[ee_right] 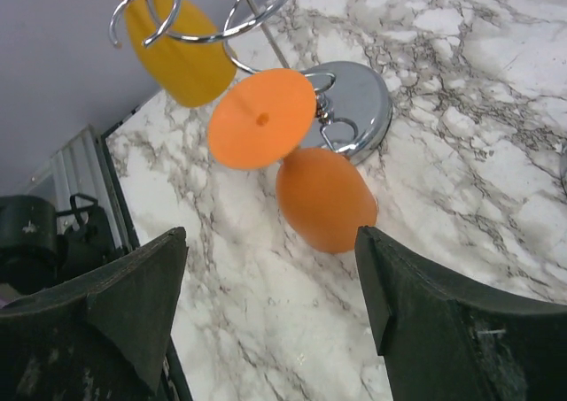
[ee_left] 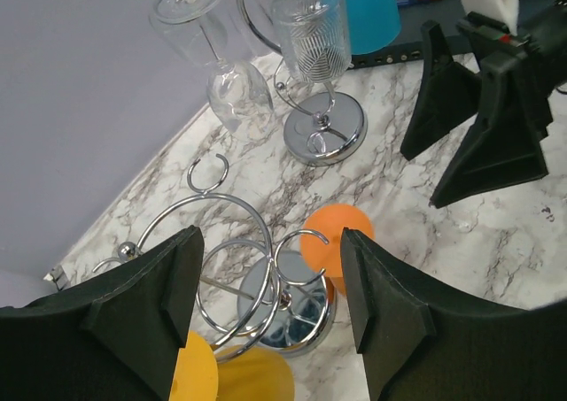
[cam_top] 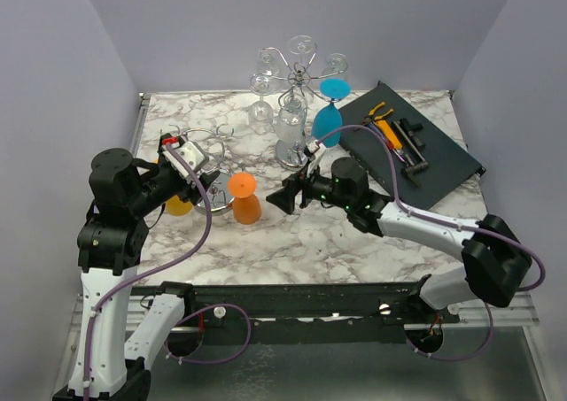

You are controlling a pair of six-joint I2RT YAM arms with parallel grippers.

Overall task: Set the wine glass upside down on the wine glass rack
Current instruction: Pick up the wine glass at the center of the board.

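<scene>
You're at the approach: left end effector (ee_left: 270, 237) and right end effector (cam_top: 282, 199) gape wide, empty, so next grasp the orange wine glass (ee_right: 326, 197), inverted on the bench (cam_top: 354, 250) just beside the rack (ee_right: 354, 100).

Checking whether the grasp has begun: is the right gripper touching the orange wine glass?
Apart. In the right wrist view the open right gripper sits short of the orange wine glass; bare table shows between the left finger and the glass.
</scene>
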